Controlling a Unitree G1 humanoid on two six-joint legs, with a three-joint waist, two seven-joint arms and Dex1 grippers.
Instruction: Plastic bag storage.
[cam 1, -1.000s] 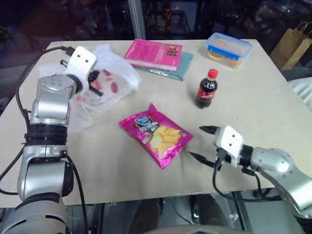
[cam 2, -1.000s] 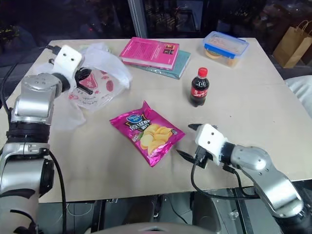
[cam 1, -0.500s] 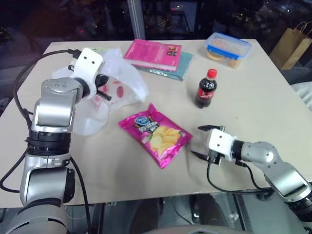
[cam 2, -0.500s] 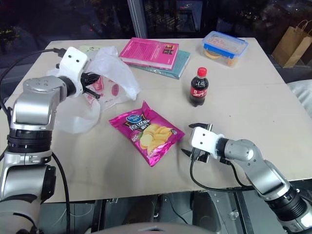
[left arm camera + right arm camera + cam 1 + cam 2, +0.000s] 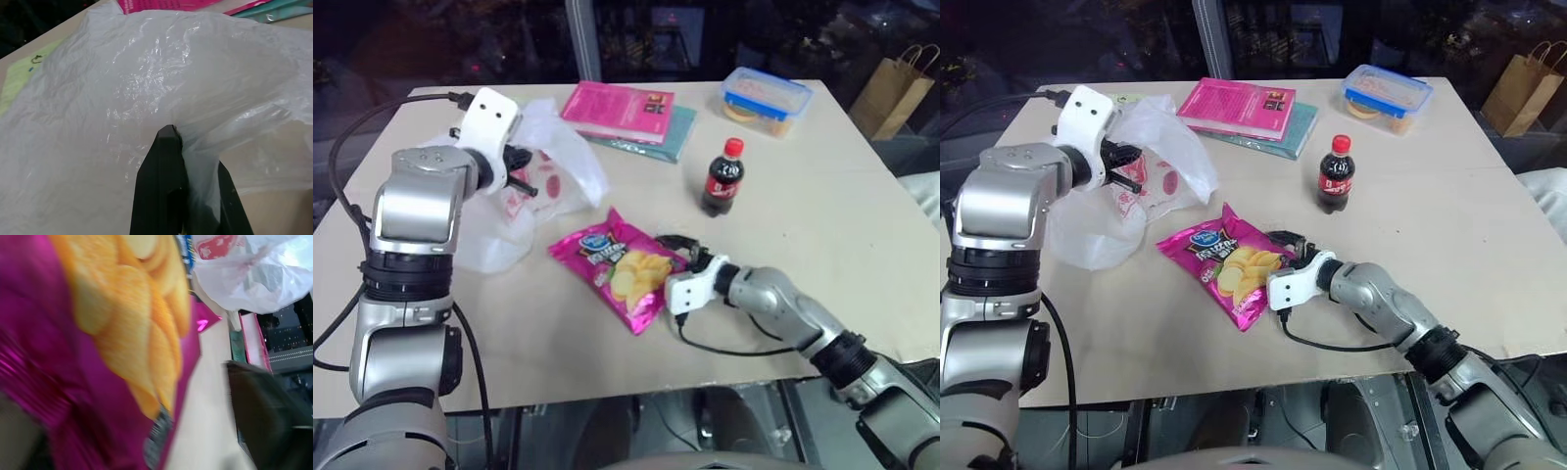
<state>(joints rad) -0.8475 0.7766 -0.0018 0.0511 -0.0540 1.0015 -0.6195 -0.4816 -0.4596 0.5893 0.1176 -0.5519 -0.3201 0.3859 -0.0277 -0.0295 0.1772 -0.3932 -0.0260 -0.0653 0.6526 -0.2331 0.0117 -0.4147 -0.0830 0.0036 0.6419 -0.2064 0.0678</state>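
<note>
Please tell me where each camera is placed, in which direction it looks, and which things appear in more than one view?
Head views: look forward and down on the table; both arms show.
Left wrist view: looks along shut black fingers pinching the plastic bag.
Right wrist view: looks close over the chip packet; one dark finger shows.
Shared: plastic bag, chip packet and pink book appear from head and wrists.

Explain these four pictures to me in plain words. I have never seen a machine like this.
It is a two-armed humanoid robot at a table. Two pictures come from its head, looking down; the other two from cameras on its wrists. The left gripper is shut on a thin white plastic bag, lifting it. The right gripper is at the edge of a pink chip packet. Also on the table: a pink book, a cola bottle and a lidded food box.
</note>
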